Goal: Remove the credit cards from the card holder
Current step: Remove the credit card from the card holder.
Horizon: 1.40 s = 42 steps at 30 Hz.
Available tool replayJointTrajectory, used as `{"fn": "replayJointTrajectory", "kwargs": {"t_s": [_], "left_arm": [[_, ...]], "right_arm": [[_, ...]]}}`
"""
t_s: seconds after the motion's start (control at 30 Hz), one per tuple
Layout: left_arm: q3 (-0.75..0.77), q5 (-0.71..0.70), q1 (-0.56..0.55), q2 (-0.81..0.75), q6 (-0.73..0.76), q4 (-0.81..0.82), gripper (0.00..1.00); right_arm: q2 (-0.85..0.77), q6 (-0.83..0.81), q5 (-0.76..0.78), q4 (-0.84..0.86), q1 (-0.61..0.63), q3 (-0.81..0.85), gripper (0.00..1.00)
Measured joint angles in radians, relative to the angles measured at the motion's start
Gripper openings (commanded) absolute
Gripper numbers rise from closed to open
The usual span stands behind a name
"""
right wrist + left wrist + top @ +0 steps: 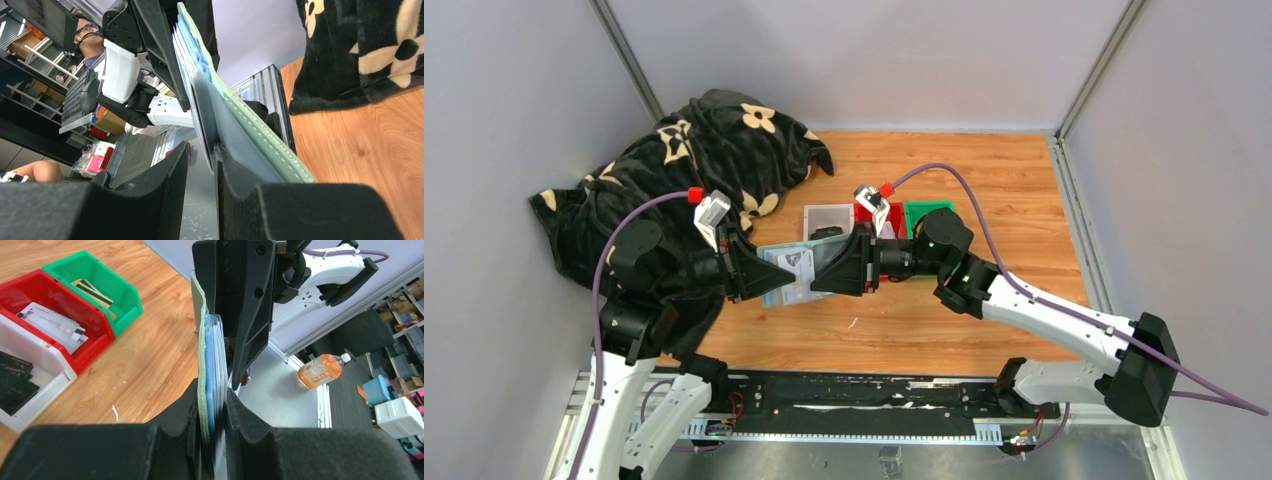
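Note:
The sage green card holder (786, 272) hangs open in the air between both grippers. My left gripper (759, 272) is shut on its left edge; in the left wrist view (212, 410) the green cover (203, 365) and pale blue slots are pinched between the pads. My right gripper (826, 272) is at the holder's right edge. In the right wrist view (201, 170) its jaws stand apart, and the thin edge of a grey card (200, 110) lies between them, against the right pad. The holder's stitched cover (250, 130) runs along the outside.
White (37, 412), red (92, 347) and green (125, 305) trays stand behind the holder with black (12, 380), silvery-white (50, 322) and gold (92, 290) cards in them. A black flowered blanket (674, 170) lies at the back left.

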Motion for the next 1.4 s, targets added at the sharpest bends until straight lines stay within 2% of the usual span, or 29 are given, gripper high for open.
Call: {"fn": "replayJointTrajectory", "kwargs": {"t_s": [0.07, 0.17, 0.27, 0.4, 0.67, 0.83, 1.13, 1.3, 1.4], "left_arm": [[0.0, -0.006, 0.0, 0.0, 0.0, 0.0, 0.14], [0.0, -0.013, 0.002, 0.0, 0.001, 0.0, 0.25], [0.0, -0.014, 0.002, 0.0, 0.004, 0.004, 0.28], [0.0, -0.01, 0.002, 0.002, 0.003, 0.008, 0.29], [0.0, 0.022, 0.001, 0.007, -0.008, 0.021, 0.32], [-0.002, 0.045, 0.001, 0.008, -0.03, 0.05, 0.26], [-0.003, 0.087, 0.001, 0.007, -0.051, 0.075, 0.26], [-0.008, 0.093, 0.001, 0.001, -0.067, 0.106, 0.22], [-0.01, 0.092, 0.002, -0.005, -0.068, 0.108, 0.21]], "right_arm": [[0.009, 0.003, 0.0, 0.01, 0.0, 0.002, 0.23], [0.022, 0.006, 0.005, 0.008, 0.0, 0.01, 0.12], [0.028, 0.008, 0.01, 0.007, -0.001, 0.012, 0.0], [0.023, 0.016, 0.011, 0.03, -0.001, 0.007, 0.0], [-0.036, 0.039, 0.054, 0.163, -0.001, -0.105, 0.0], [-0.047, 0.056, 0.062, 0.218, -0.001, -0.132, 0.0], [-0.061, 0.112, 0.062, 0.332, -0.001, -0.182, 0.0], [-0.005, 0.201, 0.035, 0.471, -0.001, -0.19, 0.22], [0.047, 0.252, 0.009, 0.553, -0.002, -0.188, 0.23]]}}
